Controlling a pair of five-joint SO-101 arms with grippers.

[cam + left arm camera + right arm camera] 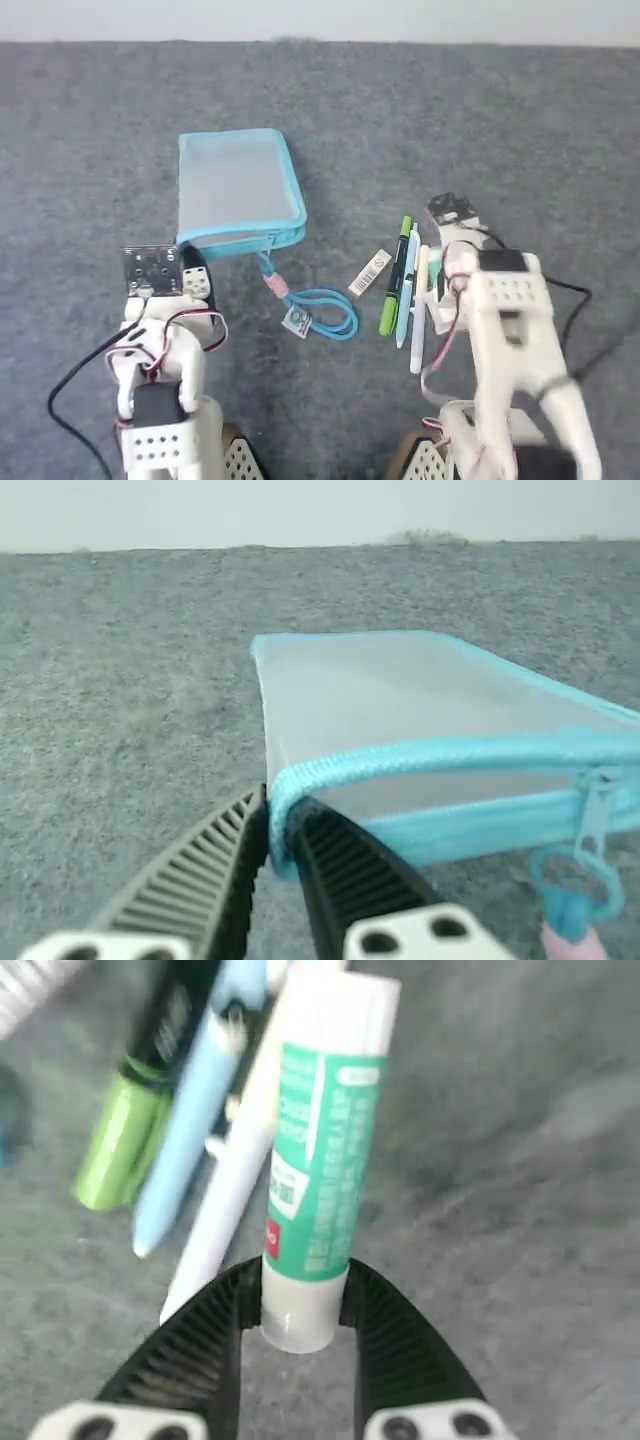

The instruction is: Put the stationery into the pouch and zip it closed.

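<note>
Over grey carpet [450,130], left gripper [280,810] pinches pouch [400,695] rim, right gripper [302,1275] grips glue stick [325,1150], pens [190,1110] partly cropped.

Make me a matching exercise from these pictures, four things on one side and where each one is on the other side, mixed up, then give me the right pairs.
Things:
1. pouch
2. glue stick
3. green pen
4. blue cord

Places:
A. held in the right gripper
B. lying loose on the table beside a light blue pen
C. corner pinched by the left gripper
D. looped on the table off the pouch's zip end

Pairs: 1-C, 2-A, 3-B, 4-D.
</note>
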